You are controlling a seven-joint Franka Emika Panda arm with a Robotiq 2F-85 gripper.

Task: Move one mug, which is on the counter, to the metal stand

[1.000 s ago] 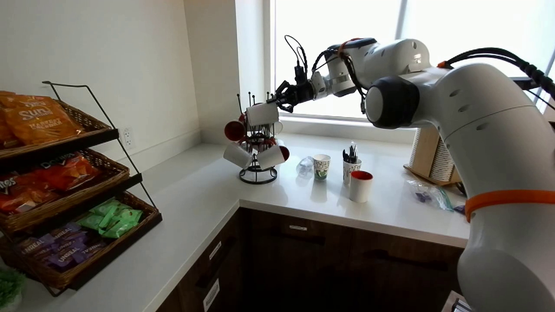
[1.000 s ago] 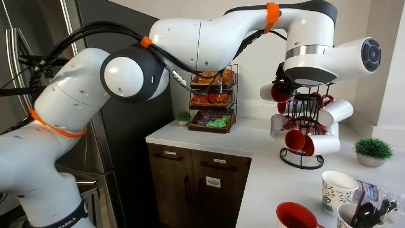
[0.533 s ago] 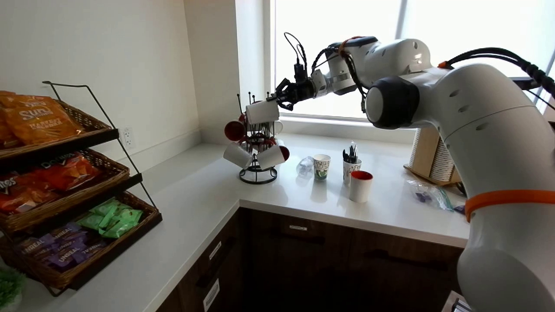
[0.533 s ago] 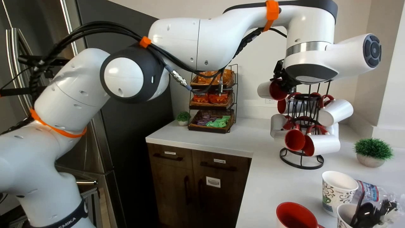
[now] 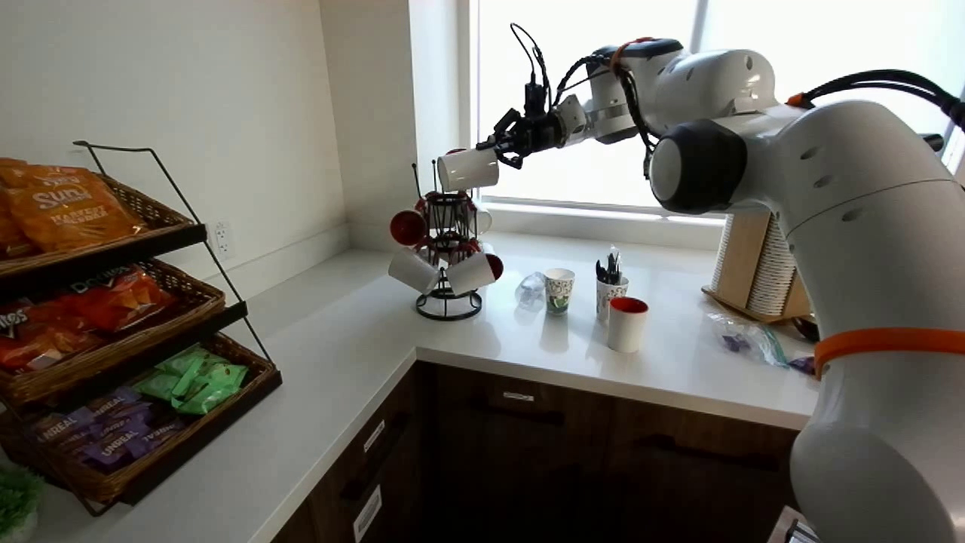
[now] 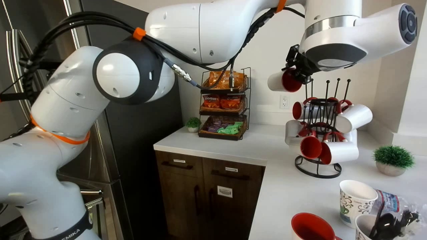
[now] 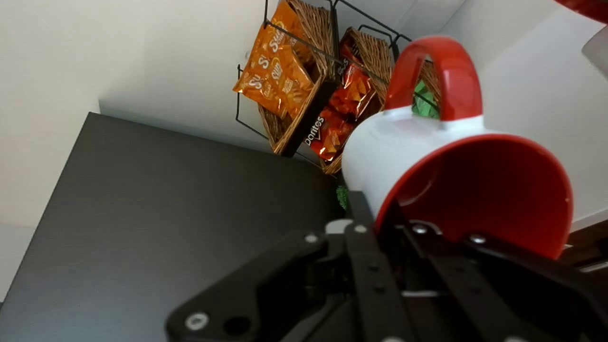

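Claw [image 7: 378, 213] has the mug [image 5: 469, 170] pinched by its wall, both noticeably higher than a moment ago: upper middle of an exterior view, near the top of the metal stand [image 5: 448, 213]. Other mugs [image 5: 473, 273] hang off that. Center right, there's a paper cup [image 5: 611, 302] with black cutlery [image 5: 608, 270] in it; far left, wicker baskets [image 5: 151, 329] of snack bags [image 5: 68, 204].

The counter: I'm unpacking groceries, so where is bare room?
Bare counter: between the snack rack and the mug stand; also the front stretch between that stand and the standing mug. Crowded: around that mug, the patterned cup and the cutlery cup.
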